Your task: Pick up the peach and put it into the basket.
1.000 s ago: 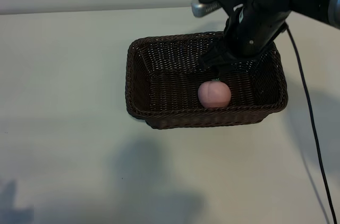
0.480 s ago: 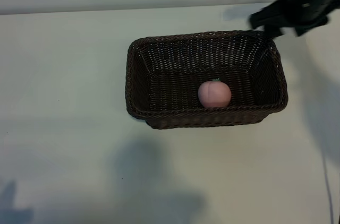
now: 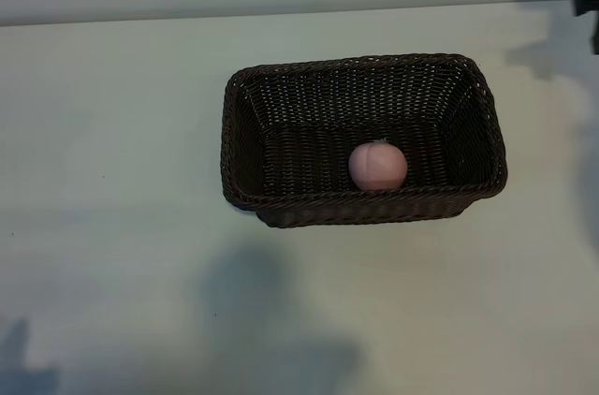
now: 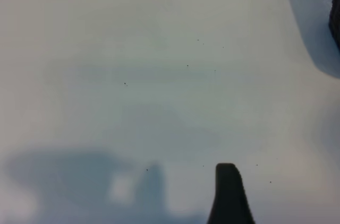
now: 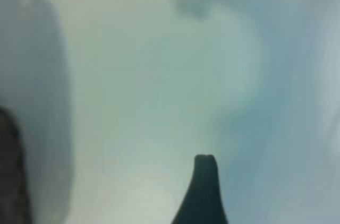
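The peach (image 3: 378, 165), small, round and pale pink, lies inside the basket (image 3: 245, 95) on its floor, close to the near wall and right of the middle. This dark brown wicker basket stands in the middle of the table. No gripper is near it. A small dark piece of my right arm (image 3: 589, 7) shows at the far right edge of the exterior view. In the right wrist view one finger (image 5: 204, 187) hangs over bare table, nothing against it. In the left wrist view one finger (image 4: 227, 192) hangs over bare table too. The left arm is outside the exterior view.
The pale table (image 3: 112, 180) spreads wide on all sides of the basket. Arm shadows fall on it near the front edge. A dark shape (image 4: 336, 11) sits at the border of the left wrist view.
My right arm has drawn back from over the basket, up and to the right, almost out of the exterior view. The peach has stayed still in the basket.
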